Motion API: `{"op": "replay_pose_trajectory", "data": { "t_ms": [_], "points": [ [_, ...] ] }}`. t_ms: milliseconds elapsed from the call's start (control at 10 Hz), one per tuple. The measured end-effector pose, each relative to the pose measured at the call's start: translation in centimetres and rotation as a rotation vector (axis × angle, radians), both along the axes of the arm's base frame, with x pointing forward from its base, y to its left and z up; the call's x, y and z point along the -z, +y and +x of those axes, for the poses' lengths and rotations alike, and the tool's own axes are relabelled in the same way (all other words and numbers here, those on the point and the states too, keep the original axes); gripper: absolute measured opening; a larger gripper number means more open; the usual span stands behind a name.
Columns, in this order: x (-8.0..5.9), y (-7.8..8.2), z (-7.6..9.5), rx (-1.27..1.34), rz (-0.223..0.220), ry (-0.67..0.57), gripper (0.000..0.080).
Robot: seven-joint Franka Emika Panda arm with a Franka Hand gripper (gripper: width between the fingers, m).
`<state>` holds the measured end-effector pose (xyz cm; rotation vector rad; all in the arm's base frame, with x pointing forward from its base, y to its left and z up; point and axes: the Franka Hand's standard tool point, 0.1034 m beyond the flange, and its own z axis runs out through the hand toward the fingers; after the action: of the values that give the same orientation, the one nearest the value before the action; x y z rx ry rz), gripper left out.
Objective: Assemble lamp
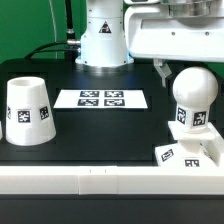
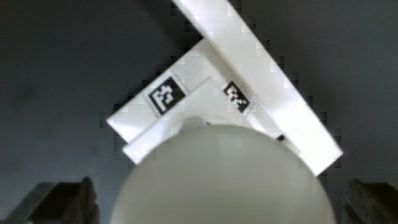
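Bulb (image 2: 210,178) blurred, edge-cropped; fingers (image 2: 54,203) dim, mostly out of frame.

Bulb (image 1: 192,92) upright on base (image 1: 188,153); shade (image 1: 28,110) apart.

White shade (image 1: 29,110), bulb (image 1: 192,92), base (image 1: 205,150), black-and-white square tags, black table (image 1: 100,125)

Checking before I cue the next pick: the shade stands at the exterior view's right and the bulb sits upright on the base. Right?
Not quite: the shade stands at the exterior view's left, as that view shows. The bulb does sit upright on the base.
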<state>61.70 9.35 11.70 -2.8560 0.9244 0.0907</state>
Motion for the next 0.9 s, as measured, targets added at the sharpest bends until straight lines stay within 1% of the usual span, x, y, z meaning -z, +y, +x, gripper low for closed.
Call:
{"op": "replay_pose_trajectory", "data": {
  "t_ms": [300, 500, 900],
  "points": [
    [0.04, -0.04, -0.02, -0.21, -0.002, -0.031, 0.0699],
    [0.07, -0.04, -0.04, -0.446, -0.032, -0.059, 0.0699],
    [-0.06, -0.03, 0.6, -0.906, -0.066, -0.142, 0.0699]
  ]
}}
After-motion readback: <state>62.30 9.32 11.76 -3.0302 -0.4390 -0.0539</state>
